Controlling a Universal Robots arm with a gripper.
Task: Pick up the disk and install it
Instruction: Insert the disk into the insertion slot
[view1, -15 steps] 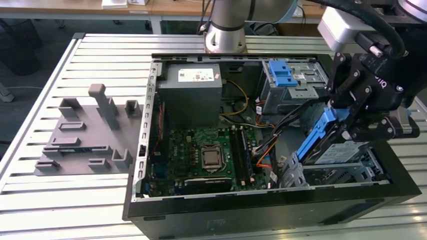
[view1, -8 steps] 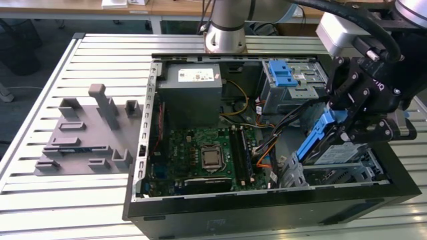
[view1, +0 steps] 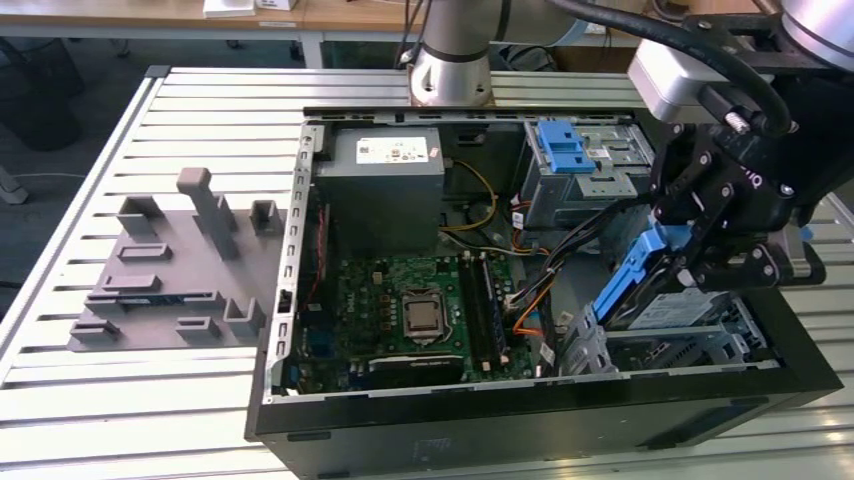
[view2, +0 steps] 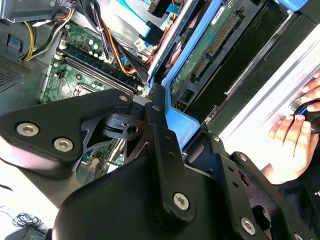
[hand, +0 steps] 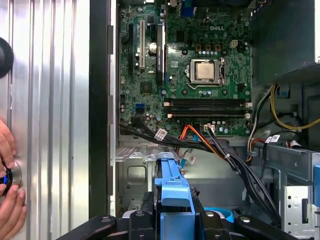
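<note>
The fingers (view2: 161, 135) were closed narrow on the blue side rail of the disk (view1: 625, 285), one black finger on each side of it, and nothing else was in their grip. In the first wrist view the blue rail stood upright between them, clear of the metal floor below. In the second wrist view the disk's green circuit side faced the open case.

In the exterior view the disk hung tilted, its upper end toward the arm and its lower end down in the silver drive cage (view1: 694, 345) in the near corner of the computer case (view1: 534, 420), on the exterior view's right. It was at the mouth of the cage. Whether it touched the cage I could not tell.

By my reading the pickup was done: the disk was held at its upper end by the fingers, with its lower end in the drive cage. The install was not finished, since the disk was not flat or seated in the cage.

Further out lay the bundle of cables (hand: 200, 142), then the motherboard (view1: 414, 310) and the grey power box (view1: 387, 170) at the far side. A person's hand (view2: 292, 145) rested on the ribbed surface (view1: 134, 400) beside the case.
</note>
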